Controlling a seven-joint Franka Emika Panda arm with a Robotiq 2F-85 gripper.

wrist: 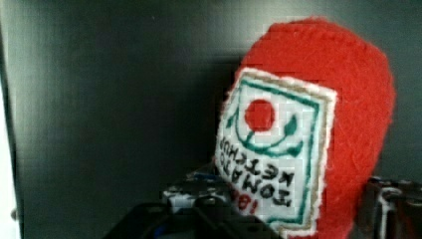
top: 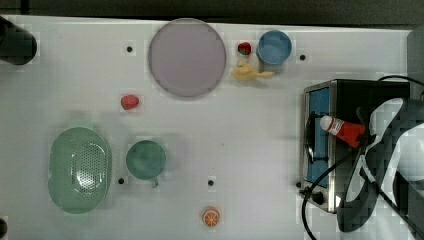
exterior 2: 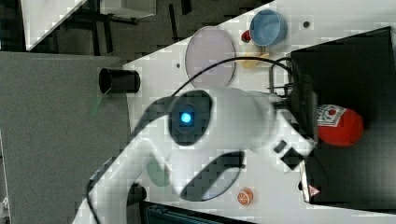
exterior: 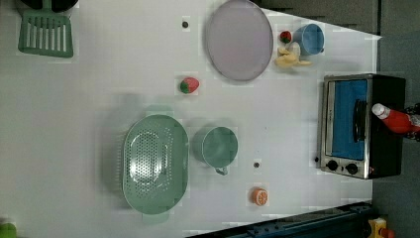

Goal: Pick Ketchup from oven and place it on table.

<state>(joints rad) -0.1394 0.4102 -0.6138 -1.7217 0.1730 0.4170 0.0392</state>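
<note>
A robot gripper (wrist: 293,219) is clamping its half-closed fingers on either side of the red ketchup (top: 344,128) bottle's body, holding it just above the black oven (top: 370,95) top, white cap tilted toward the door side, ready for carrying to the white table (top: 250,140).

Ketchup (wrist: 348,99) looks fuzzy felt; oven (top: 370,92) matt black.
</note>
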